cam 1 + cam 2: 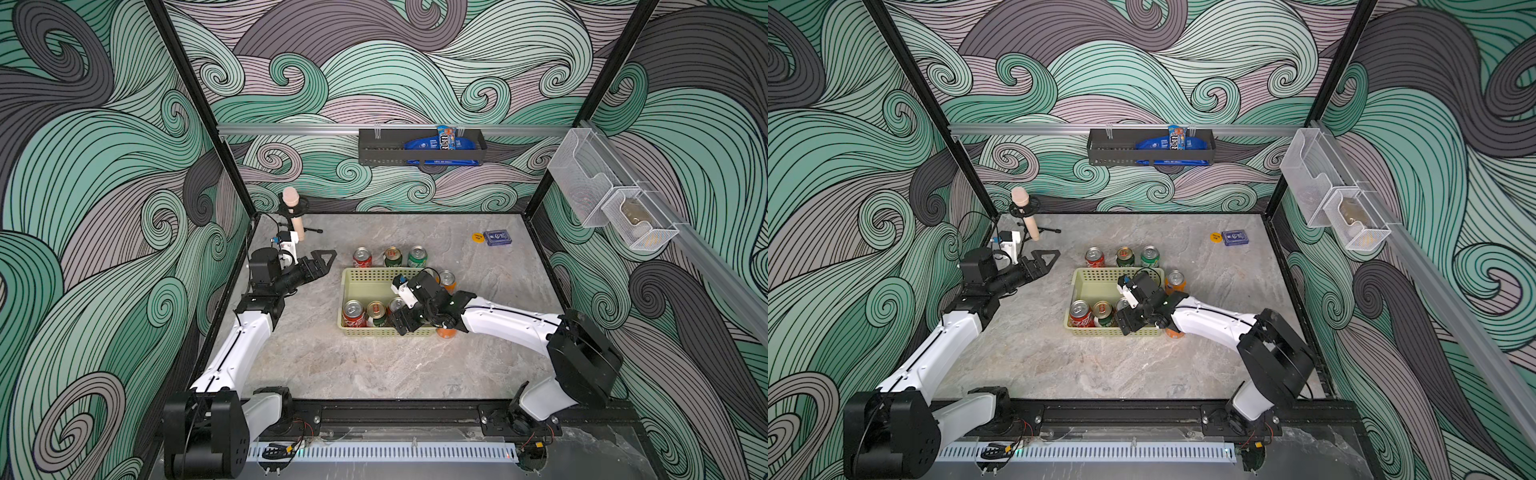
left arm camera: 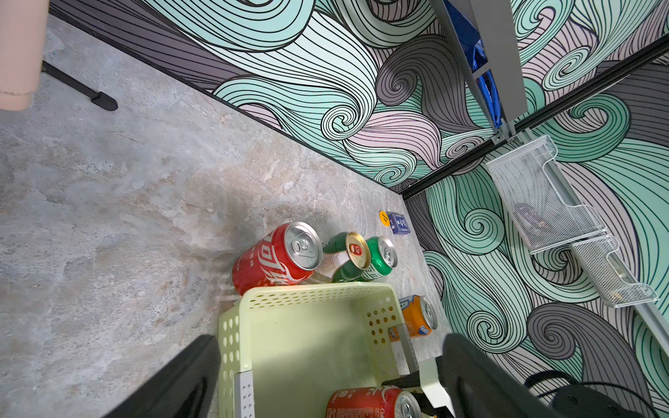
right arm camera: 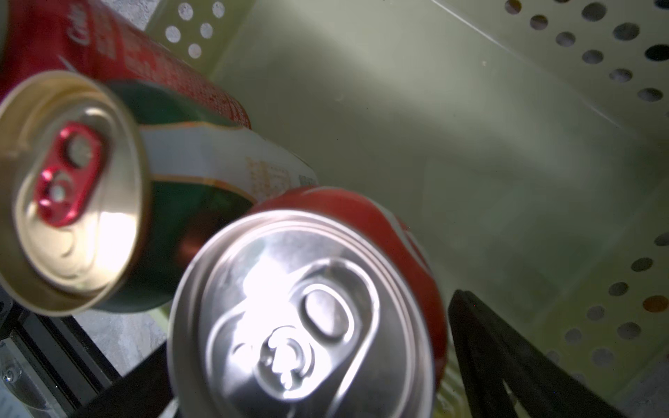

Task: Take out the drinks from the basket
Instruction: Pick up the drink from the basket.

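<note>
Drinks (image 1: 353, 313) were eight in all. Three stood in the basket (image 1: 374, 275), packed along its near wall: two red, one dark green. Its far half showed bare floor. Three more stood in a row just behind its far wall. Two orange cans (image 1: 447, 280) stood by its right wall. The right gripper (image 1: 402, 322) had a finger on each side of a red can (image 3: 307, 307); I could not tell if it squeezed. The left gripper (image 1: 324, 262) hung open over the table (image 1: 374, 365), left of the basket.

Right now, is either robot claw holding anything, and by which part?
The left gripper is open, holding nothing. The right gripper flanks the sides of a red can in the basket; whether it clamps it yet cannot be told.
</note>
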Robot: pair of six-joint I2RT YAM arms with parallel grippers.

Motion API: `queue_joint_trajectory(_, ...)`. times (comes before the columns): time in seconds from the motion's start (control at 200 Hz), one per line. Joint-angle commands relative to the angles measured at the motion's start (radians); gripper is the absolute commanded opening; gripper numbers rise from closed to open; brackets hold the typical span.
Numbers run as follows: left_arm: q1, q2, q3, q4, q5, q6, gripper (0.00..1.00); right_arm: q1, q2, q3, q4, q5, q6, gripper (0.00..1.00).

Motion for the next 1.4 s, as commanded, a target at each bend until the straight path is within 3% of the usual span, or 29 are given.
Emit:
queue_joint_trajectory(0.0,-0.007,0.008,0.03,-0.004,-0.003,0.016,0.99,0.006,-0.003,-0.002,0.062,0.019,0.009,0.87)
queue_joint_trajectory(0.575,-0.015,0.003,0.03,-0.004,-0.008,0.017,0.99,0.007,-0.096,-0.06,0.146,0.021,0.054,0.59)
queue_joint_trajectory(1.396,-0.072,-0.034,0.036,-0.027,-0.067,0.047,0.98,0.007,-0.403,-0.097,0.091,0.05,0.067,0.55)
